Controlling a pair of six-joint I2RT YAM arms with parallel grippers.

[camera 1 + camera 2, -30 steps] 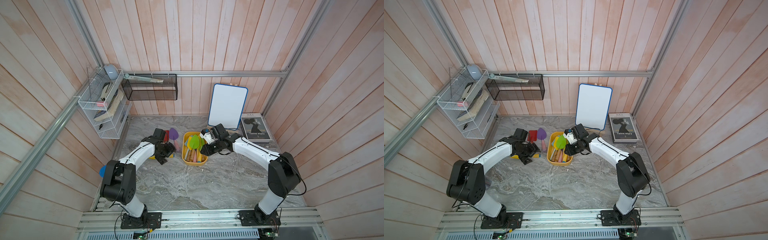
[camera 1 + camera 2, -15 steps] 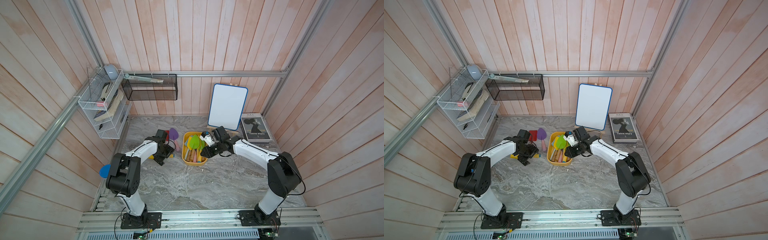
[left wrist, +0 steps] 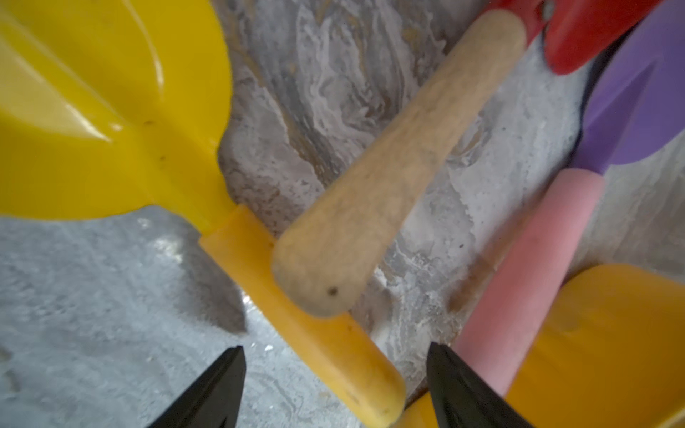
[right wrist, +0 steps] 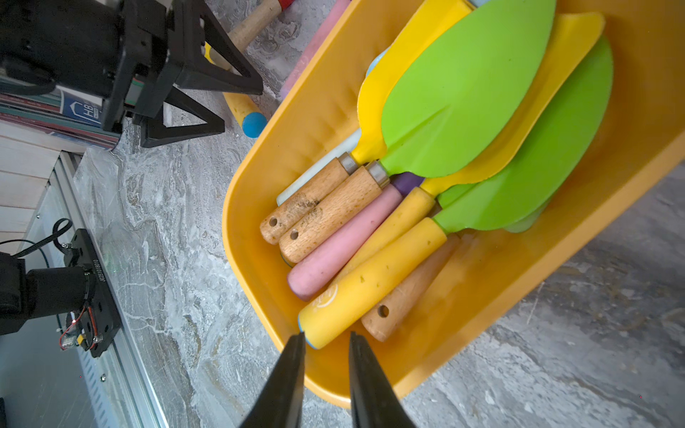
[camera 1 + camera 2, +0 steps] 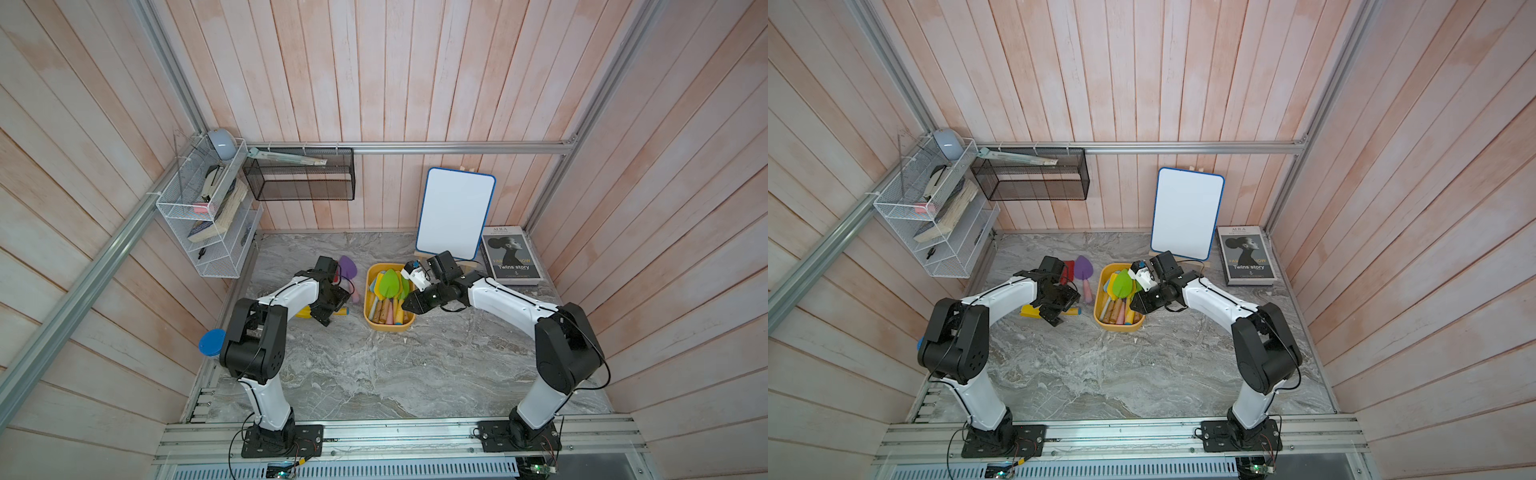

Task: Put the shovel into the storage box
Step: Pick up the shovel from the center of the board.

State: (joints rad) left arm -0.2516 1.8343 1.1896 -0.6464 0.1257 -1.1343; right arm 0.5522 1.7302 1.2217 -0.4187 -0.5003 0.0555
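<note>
The yellow shovel (image 3: pixel 178 159) isn't in the storage box (image 5: pixel 388 328) yet. It lies flat on the bench (image 5: pixel 374 374) just beside the box, on the left arm's side, with its handle toward the box and its blade away from it.

The left end effector (image 3: pixel 335 346) sits over the handle's end with its jaws spread wide, one finger on each side, not closed on anything.

A red shovel (image 3: pixel 578 33) has its wooden handle lying across the yellow handle. A purple shovel (image 3: pixel 637 92) with a pink handle lies next to those, just beside the box wall.

The box itself is pretty full of shovels. There are green blades (image 4: pixel 463 92) on top of yellow ones, and wooden, pink and yellow handles all pointing toward the near end.

The right end effector (image 4: pixel 327 335) hangs over that near end with its jaws narrow, just a thin gap and nothing in it.

Further back, a whiteboard (image 5: pixel 455 212) leans on the wall with a book (image 5: pixel 513 255) lying beside it.
</note>
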